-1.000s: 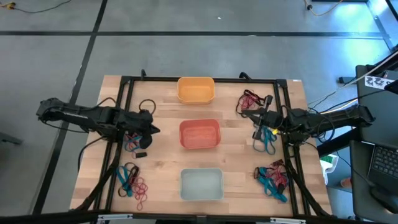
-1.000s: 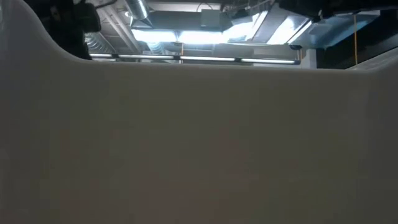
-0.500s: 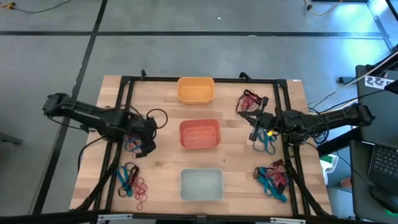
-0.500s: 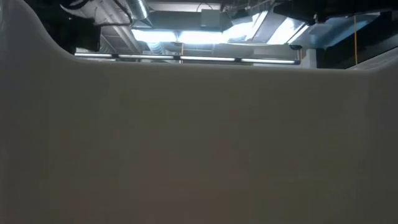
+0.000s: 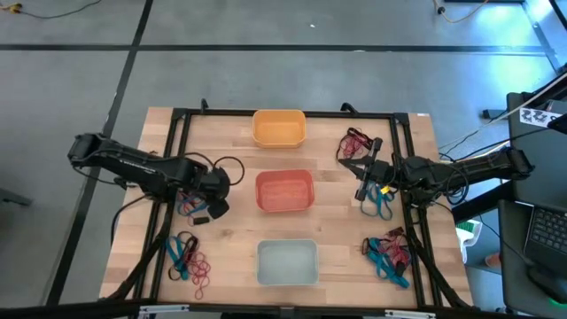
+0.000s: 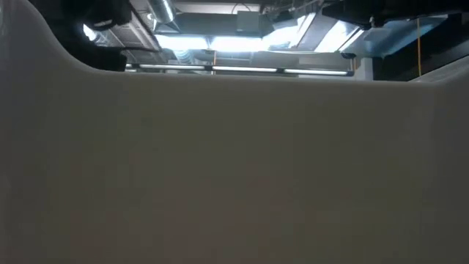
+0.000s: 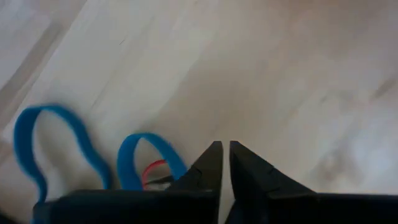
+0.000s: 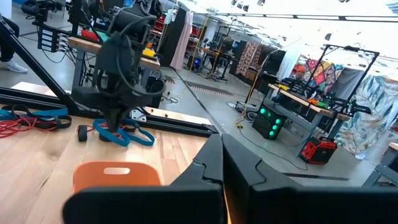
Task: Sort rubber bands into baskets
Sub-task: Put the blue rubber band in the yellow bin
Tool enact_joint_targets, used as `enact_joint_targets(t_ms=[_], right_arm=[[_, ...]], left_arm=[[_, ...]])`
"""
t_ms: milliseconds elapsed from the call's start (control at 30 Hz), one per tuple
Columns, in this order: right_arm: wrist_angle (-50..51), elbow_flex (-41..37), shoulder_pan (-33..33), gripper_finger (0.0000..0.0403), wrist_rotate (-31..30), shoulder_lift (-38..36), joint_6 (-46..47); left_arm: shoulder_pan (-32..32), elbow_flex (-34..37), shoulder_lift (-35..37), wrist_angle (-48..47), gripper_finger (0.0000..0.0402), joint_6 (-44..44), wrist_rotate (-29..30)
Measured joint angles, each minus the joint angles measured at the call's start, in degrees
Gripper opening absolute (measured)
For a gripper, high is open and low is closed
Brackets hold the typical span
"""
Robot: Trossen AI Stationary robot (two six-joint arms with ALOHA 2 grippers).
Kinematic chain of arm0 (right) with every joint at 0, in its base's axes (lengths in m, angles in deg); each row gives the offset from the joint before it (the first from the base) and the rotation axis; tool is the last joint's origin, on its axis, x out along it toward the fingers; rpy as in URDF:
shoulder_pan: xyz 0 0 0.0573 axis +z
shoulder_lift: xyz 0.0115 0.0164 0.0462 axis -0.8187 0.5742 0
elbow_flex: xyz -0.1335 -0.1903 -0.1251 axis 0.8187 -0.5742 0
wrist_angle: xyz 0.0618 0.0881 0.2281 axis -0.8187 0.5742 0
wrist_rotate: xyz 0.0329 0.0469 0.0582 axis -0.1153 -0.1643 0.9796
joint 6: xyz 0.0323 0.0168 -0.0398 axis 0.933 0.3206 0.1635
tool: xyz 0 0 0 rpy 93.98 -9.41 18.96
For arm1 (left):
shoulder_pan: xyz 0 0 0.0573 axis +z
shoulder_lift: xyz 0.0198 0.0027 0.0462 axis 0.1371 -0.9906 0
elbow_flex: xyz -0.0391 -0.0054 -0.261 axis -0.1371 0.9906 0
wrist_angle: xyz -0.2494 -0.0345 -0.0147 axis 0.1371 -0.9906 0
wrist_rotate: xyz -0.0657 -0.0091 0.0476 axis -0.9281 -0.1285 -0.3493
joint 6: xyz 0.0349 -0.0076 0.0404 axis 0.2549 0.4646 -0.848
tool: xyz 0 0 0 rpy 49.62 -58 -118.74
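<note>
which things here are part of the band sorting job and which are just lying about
Job: rubber bands, yellow-orange basket, red-orange basket, pale basket, left tool.
Lying about: black frame, laptop, cables on floor.

since a second ago the left gripper (image 5: 216,206) has dropped lower over the desk (image 5: 230,239). the right gripper (image 5: 362,190) shifted slightly toward the red-orange basket.
</note>
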Motion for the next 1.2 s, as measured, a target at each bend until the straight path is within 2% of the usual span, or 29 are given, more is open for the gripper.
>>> enact_joint_targets(t_ms=[200, 333, 533, 800, 1200], right_arm=[[0.0, 0.0, 0.02, 0.0001, 0.01, 0.0, -0.02], [0.0, 0.0, 0.0, 0.0001, 0.01, 0.0, -0.02], [0.02, 0.01, 0.0, 0.0001, 0.01, 0.0, -0.02], [0.0, 0.02, 0.01, 0.0001, 0.01, 0.0, -0.04], [0.0, 0.02, 0.02, 0.0001, 0.01, 0.0, -0.04]], left_arm=[[2.14, 0.02, -1.46, -0.78, 0.0107, -0.3, 0.09], [3.39, 1.08, -2.73, -0.64, 0.0127, -0.83, 1.05], [4.67, 3.83, -4.97, -0.62, 0.0129, 1.0, 1.11], [5.07, 4.13, -7.72, -0.16, 0.0129, 1.84, 1.18], [5.07, 4.13, -12.91, 3.75, 0.0129, -0.71, 0.34]])
